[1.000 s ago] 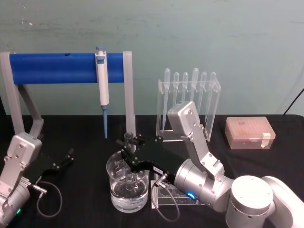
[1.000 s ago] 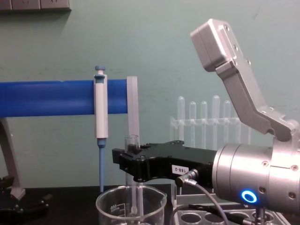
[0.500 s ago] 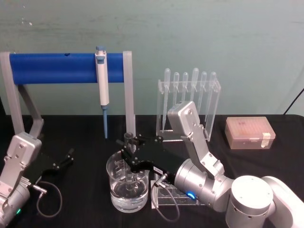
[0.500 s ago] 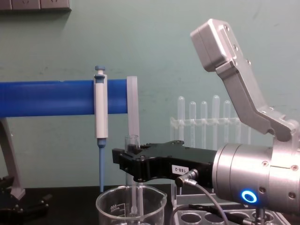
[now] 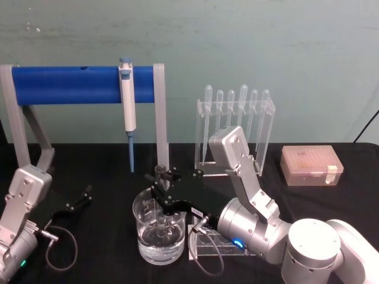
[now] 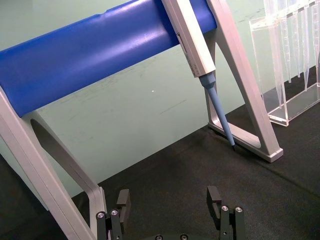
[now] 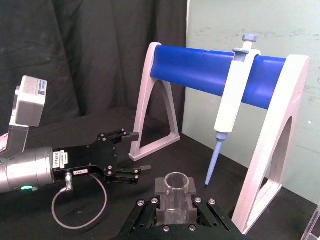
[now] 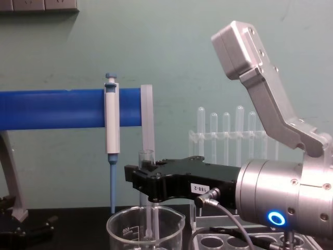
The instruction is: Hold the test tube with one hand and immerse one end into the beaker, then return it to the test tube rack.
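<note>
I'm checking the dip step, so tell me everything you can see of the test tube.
The test tube is clear glass with an open round rim. It stands upright, clamped just below the rim by the right gripper. Its lower part reaches down inside the beaker; whether its end meets the water is unclear.

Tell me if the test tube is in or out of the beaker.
In: right gripper holds test tube upright, lower end inside the beaker.

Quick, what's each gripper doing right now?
Left gripper: fingers open, empty, parked at the left.
Right gripper: shut on the test tube, lower end inside the beaker.
</note>
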